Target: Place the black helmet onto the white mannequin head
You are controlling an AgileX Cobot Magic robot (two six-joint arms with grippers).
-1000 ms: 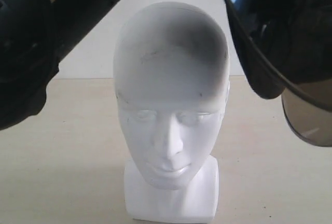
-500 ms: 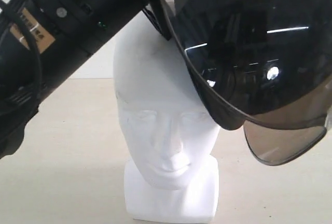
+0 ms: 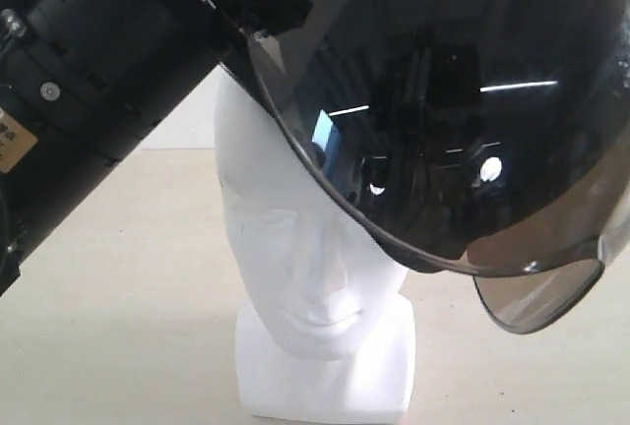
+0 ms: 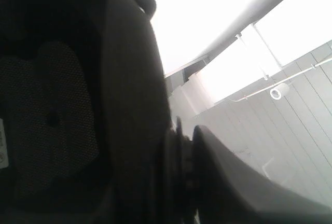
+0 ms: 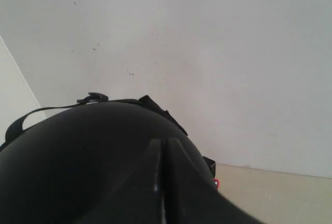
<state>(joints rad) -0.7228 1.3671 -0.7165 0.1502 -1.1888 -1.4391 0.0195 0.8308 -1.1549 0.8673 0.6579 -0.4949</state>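
Observation:
The white mannequin head point(image 3: 295, 268) stands upright on its square neck base, facing the camera. The black helmet point(image 3: 443, 100) hangs tilted over the head's top and right side, its smoky visor point(image 3: 536, 292) hanging low on the right and hiding that side of the face. My left gripper point(image 4: 181, 136) is shut on the helmet's rim, with the padded lining point(image 4: 52, 105) beside it. In the right wrist view, my right gripper point(image 5: 162, 143) is shut, its fingers lying together against the helmet's outer shell point(image 5: 78, 156).
My left arm point(image 3: 89, 100) fills the upper left of the exterior view, close to the head. The beige table point(image 3: 118, 297) spreads around the neck base. A plain white wall point(image 5: 207, 53) stands behind.
The helmet has swung in from the upper right, leftward and down, and now overlaps the head's crown and right side. The left arm has moved further into view with it.

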